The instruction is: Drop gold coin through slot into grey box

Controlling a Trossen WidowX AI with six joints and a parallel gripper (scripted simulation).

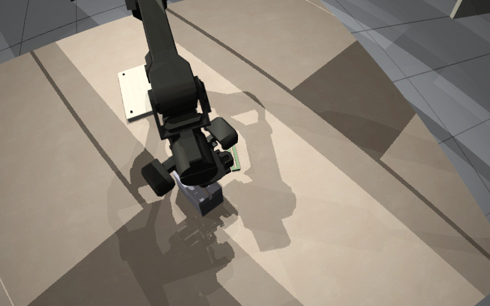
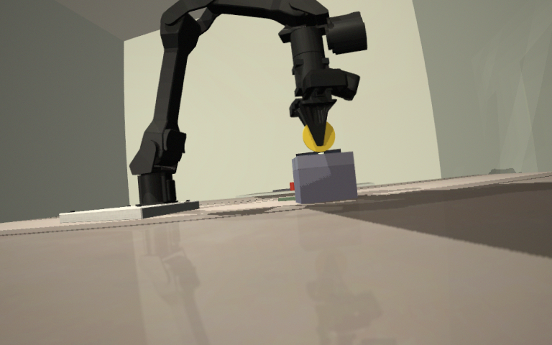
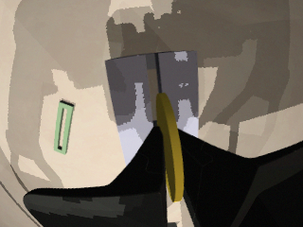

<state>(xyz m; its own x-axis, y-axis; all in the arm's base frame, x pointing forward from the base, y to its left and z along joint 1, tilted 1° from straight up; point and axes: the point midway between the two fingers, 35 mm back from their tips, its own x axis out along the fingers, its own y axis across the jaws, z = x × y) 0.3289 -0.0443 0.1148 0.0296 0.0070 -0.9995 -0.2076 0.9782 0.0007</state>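
My gripper (image 2: pixel 320 143) (image 3: pixel 162 132) is shut on the gold coin (image 2: pixel 307 139) (image 3: pixel 173 156). The coin stands on edge between the fingertips, its lower rim at about the height of the box top in the exterior view. The grey box (image 1: pixel 212 203) (image 2: pixel 325 185) (image 3: pixel 127 90) stands upright below the fingers. In the wrist view the slot (image 3: pixel 152 85) runs lengthwise along the lid, and the coin's far end overlaps the slot's right side. Whether the rim touches the lid or has entered the slot cannot be told. The green holder (image 1: pixel 237 162) (image 2: pixel 286 199) (image 3: pixel 58 128) is empty beside the box.
The arm's pale base plate (image 1: pixel 133 95) (image 2: pixel 101 215) lies behind the box in the top view. A small red object (image 2: pixel 292 186) shows just left of the box in the exterior view. The arm hides part of the box in the top view. Shadows cross the table.
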